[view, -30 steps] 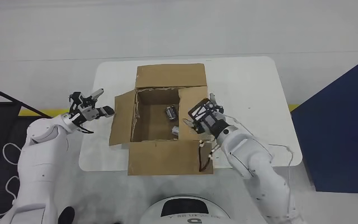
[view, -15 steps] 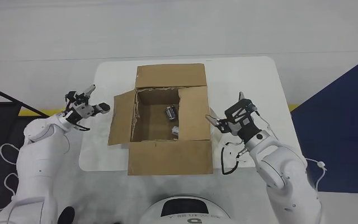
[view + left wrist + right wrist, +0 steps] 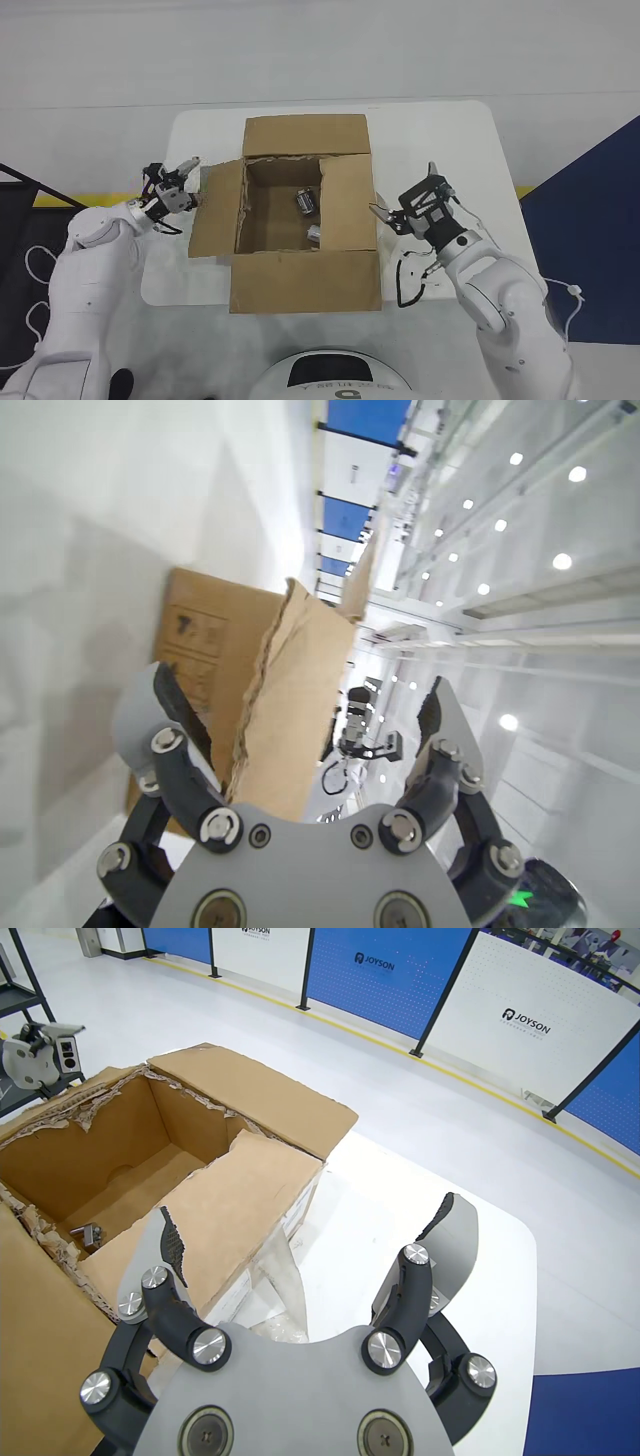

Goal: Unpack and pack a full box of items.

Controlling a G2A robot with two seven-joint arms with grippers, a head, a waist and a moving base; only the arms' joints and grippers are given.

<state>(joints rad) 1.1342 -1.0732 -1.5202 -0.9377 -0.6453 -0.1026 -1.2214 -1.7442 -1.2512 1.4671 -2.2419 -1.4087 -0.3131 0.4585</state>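
- The cardboard box [image 3: 280, 172] stands open in the middle of the white tabletop [image 3: 450, 140], with three flaps folded outward, the right flap folded inward, and their edges torn and ragged
- Its far flap [image 3: 305, 135] lies away from the robot, and its near flap [image 3: 305, 280] reaches to the tabletop's near edge
- The left flap [image 3: 218, 210] spreads out to the side, and the right flap [image 3: 348, 200] lies over the right part of the box
- Two small metal parts lie on the box floor, apart from each other: one [image 3: 307, 200] toward the right wall, the other [image 3: 313, 235] closer to the near wall
- The rest of the visible box floor shows as bare cardboard
- The left tool [image 3: 300, 680] is at the outer edge of the left flap, with its fingers [image 3: 172, 700] spread wide
- In the left wrist view the flap's torn edge runs into the gap between them and sits close beside one finger; whether it touches cannot be told
- The left tool grips nothing
- The right tool [image 3: 306, 1208] hangs over the bare tabletop just beside the right flap and apart from it
- Its fingers [image 3: 450, 1223] are also spread wide, with nothing between them
- A piece of clear film [image 3: 280, 1273] lies crumpled against the box's right wall below the right flap, just in front of the right tool
- Blue and white panels [image 3: 525, 1013] stand on the floor behind the tabletop, with a yellow line [image 3: 500, 1088] running along their feet
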